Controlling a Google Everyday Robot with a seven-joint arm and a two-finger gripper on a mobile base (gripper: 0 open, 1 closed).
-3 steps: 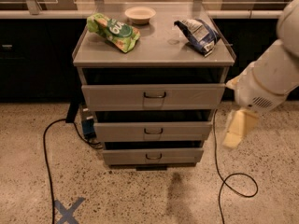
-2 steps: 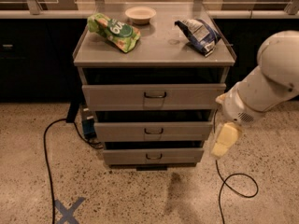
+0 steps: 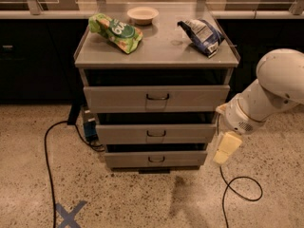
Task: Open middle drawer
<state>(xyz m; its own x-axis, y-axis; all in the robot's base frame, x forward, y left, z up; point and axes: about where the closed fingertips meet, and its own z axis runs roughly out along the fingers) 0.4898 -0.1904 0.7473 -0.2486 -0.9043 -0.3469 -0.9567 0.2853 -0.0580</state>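
Note:
The middle drawer (image 3: 190,133) is a grey flat front with a small dark loop handle (image 3: 156,134) at its centre. It sits closed between the taller top drawer (image 3: 114,99) and the bottom drawer (image 3: 128,159) of a grey cabinet. My gripper (image 3: 221,156) hangs pointing down at the end of the white arm (image 3: 270,91). It is just right of the cabinet's right edge, level with the gap between the middle and bottom drawers. It is well to the right of the handle and holds nothing visible.
On the cabinet top (image 3: 161,51) lie a green bag (image 3: 115,31), a blue-white bag (image 3: 203,34) and a small bowl (image 3: 143,14). Black cables (image 3: 47,160) run on the floor on both sides. A blue tape X (image 3: 70,213) marks the floor at the front left.
The arm has swung down and slightly left, bringing the gripper from clear of the cabinet to right beside its right edge. The drawers have not moved.

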